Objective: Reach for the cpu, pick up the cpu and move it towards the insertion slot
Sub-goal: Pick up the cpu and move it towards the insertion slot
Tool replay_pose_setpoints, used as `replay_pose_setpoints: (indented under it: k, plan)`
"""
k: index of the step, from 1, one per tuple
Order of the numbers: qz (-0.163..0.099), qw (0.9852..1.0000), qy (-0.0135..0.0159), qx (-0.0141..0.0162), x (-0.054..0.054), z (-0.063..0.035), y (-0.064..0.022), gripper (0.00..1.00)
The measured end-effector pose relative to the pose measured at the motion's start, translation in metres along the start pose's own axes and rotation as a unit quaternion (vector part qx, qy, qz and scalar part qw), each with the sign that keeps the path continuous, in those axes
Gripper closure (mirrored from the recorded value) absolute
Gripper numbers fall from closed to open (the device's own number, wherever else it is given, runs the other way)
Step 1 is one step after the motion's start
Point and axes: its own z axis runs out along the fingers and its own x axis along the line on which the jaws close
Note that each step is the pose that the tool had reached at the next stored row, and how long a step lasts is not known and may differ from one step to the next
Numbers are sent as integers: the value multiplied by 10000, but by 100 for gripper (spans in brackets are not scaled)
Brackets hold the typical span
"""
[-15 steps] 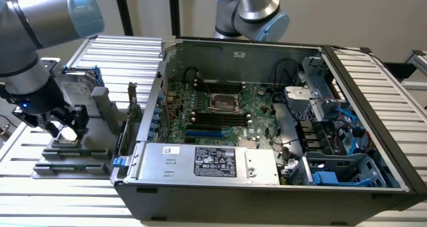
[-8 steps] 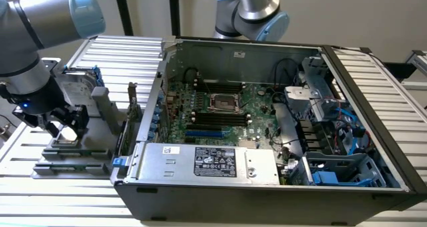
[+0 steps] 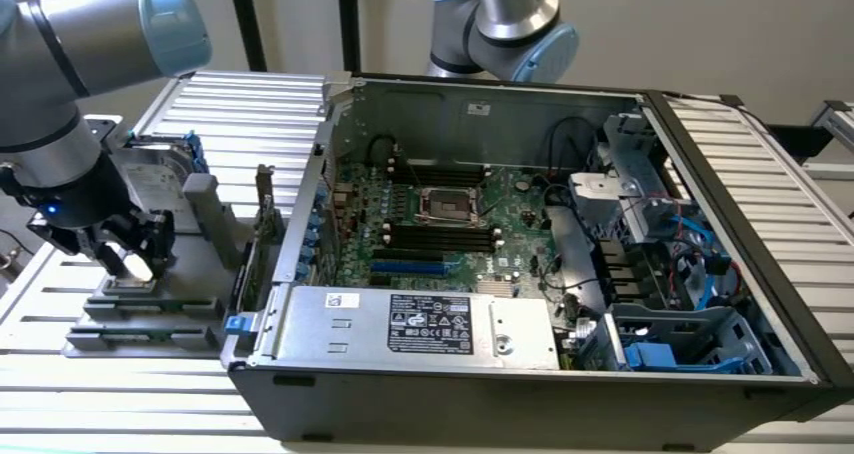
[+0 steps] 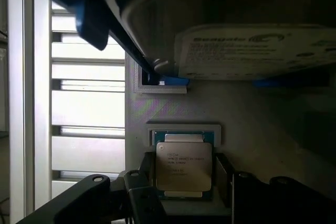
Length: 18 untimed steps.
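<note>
The cpu (image 4: 184,165), a small square chip with a silver-grey top, lies flat in a recess of a grey holder (image 4: 173,109). My gripper (image 4: 184,176) is low over it, and its dark fingers (image 4: 147,172) are open around the chip's two opposite edges. In the exterior view my gripper (image 3: 130,262) sits down on the grey holder (image 3: 147,309) outside the computer case, on the exterior view's left. The insertion slot (image 3: 450,206), a dark square socket in a silver bracket, is on the motherboard inside the open case, well away from my gripper.
A silver hard drive (image 4: 252,51) with blue brackets stands on the same holder just behind the cpu. The case wall (image 3: 287,224) rises between the holder and the motherboard. Black memory slots (image 3: 434,237), a blue card slot (image 3: 407,268) and the power supply (image 3: 414,324) surround the socket.
</note>
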Motion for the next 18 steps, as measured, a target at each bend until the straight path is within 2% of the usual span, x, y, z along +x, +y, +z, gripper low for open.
replay_pose_setpoints:
  k: [5,14,18]
  plan:
    - [-9,10000,2,13,0,-1,1,46]
    - [-10,10000,0,13,0,-1,2,46]
    - [-10,10000,1,14,1,-46,3,46]
